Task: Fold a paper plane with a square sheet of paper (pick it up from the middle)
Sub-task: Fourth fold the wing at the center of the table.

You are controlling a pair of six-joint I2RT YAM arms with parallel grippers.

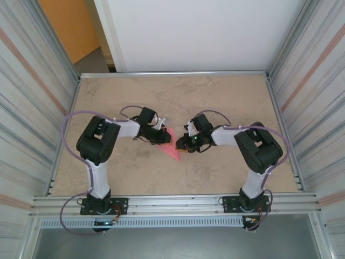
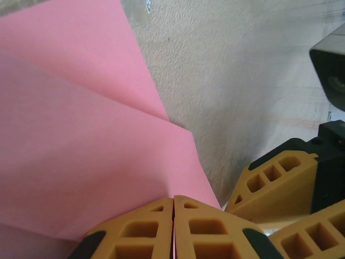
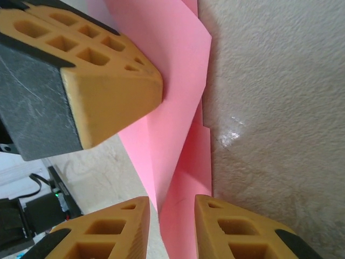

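Folded pink paper [image 1: 171, 144] lies at the middle of the table [image 1: 215, 97], between the two grippers, its creased point toward the near side. The left gripper [image 2: 173, 216] has its fingers pressed together on the paper's edge. The right gripper [image 3: 172, 226] has its fingers narrowly apart, with a fold of the paper between them.
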